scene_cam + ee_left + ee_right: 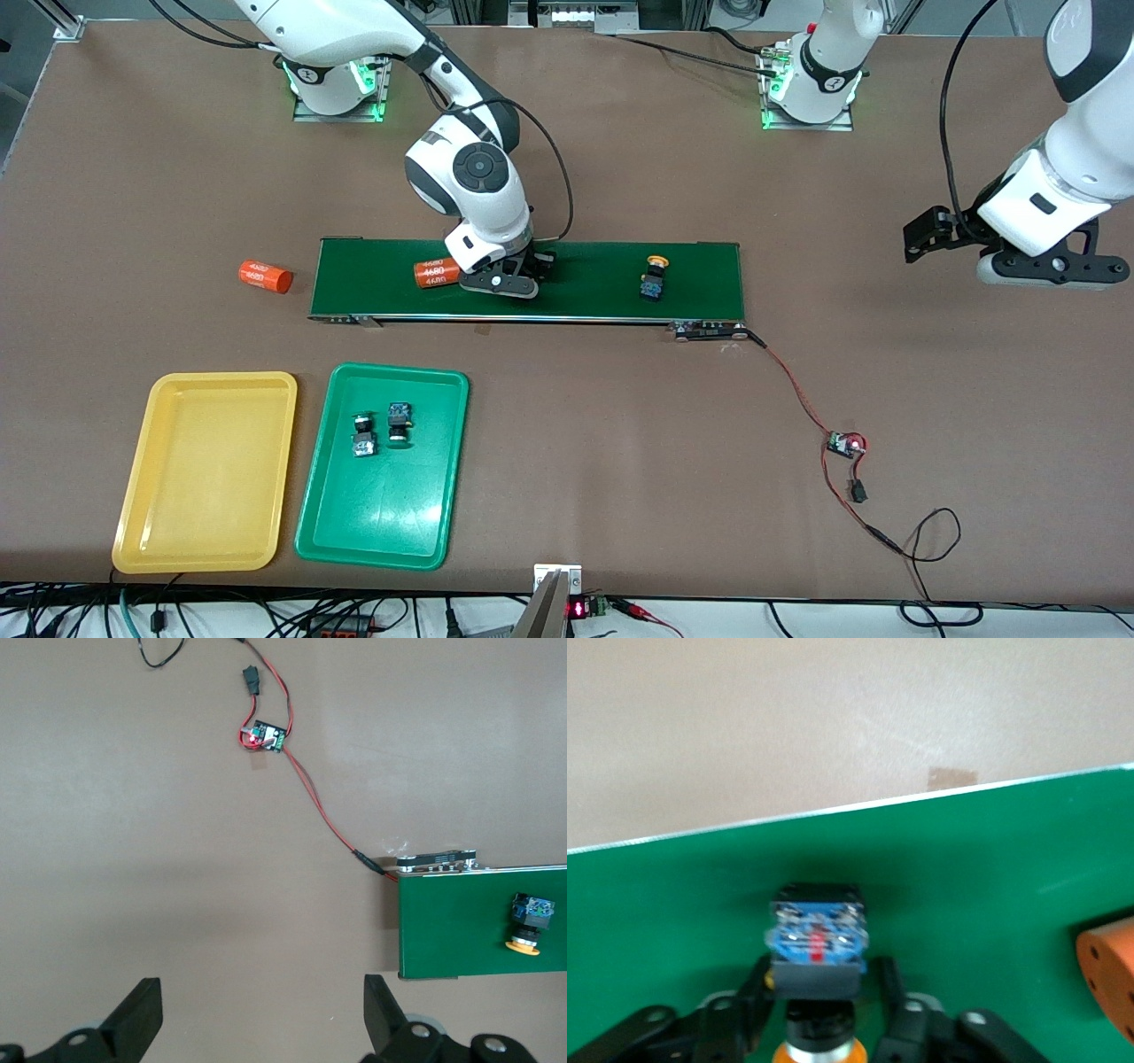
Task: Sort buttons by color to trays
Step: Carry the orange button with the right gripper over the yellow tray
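Brown table [620, 443] with a dark green belt [585, 266] across its middle. Right gripper [509, 276] is down on the belt, fingers [897, 997] closing around a button [819, 943] with black-and-blue body and a yellow cap at the edge of the right wrist view; button sits on the belt surface. An orange cylinder [436, 274] with white print lies on the belt just beside this gripper, toward the right arm's end. Second yellow-capped button [654, 280] lies on the belt toward the left arm's end, well apart from the gripper. Another orange cylinder [265, 276] lies on the table off the belt's end at the right arm's side. Nearer the front camera: yellow tray [142, 523] and green tray [425, 496] side by side; two buttons [381, 427] lie close together in the green tray. Left gripper [263, 1010] hangs over bare table past the belt's end, fingers wide open, holding nothing, waiting. Red wire with a small circuit board [843, 445] runs from the belt's corner
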